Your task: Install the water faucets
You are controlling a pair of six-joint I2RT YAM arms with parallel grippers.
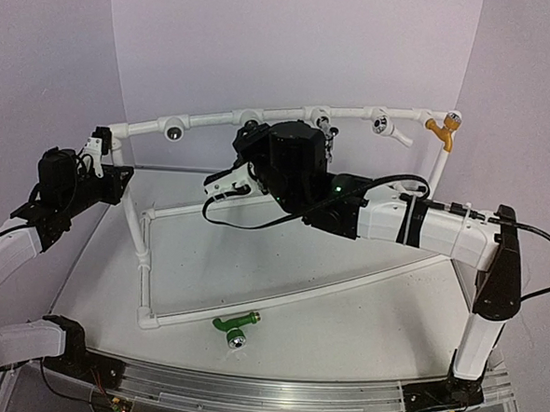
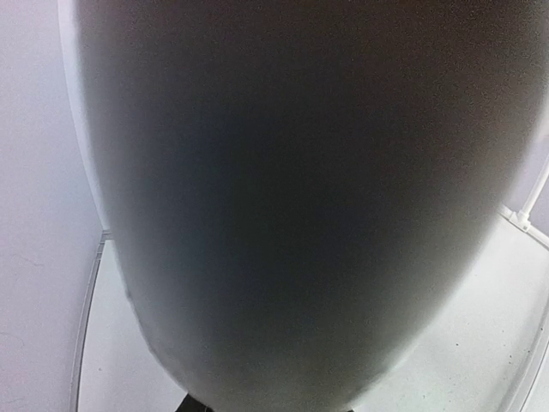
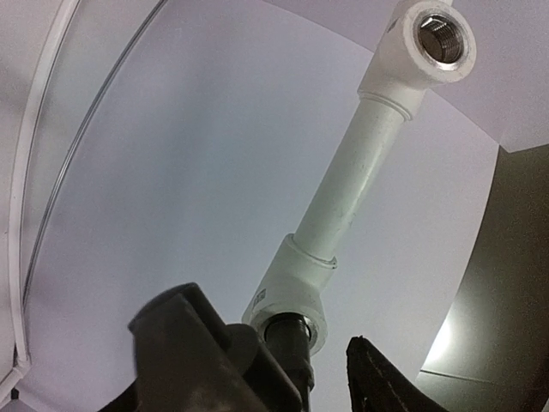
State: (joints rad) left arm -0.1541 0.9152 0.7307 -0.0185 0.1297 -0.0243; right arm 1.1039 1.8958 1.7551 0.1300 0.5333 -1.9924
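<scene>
Right wrist — faucet [image 3: 290,336] (dark), in fitting [image 3: 287,287]

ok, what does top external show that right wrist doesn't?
Only top external: the green faucet lying on the table, and the orange tap and white tap mounted toward the right. Only right wrist: what looks like the dark faucet in a tee socket, between the fingers of the right gripper, plus an empty threaded socket further along. Both: the white pipe frame.

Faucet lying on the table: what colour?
The faucet is bright green with a silver end. It shows best in the top view.
</scene>
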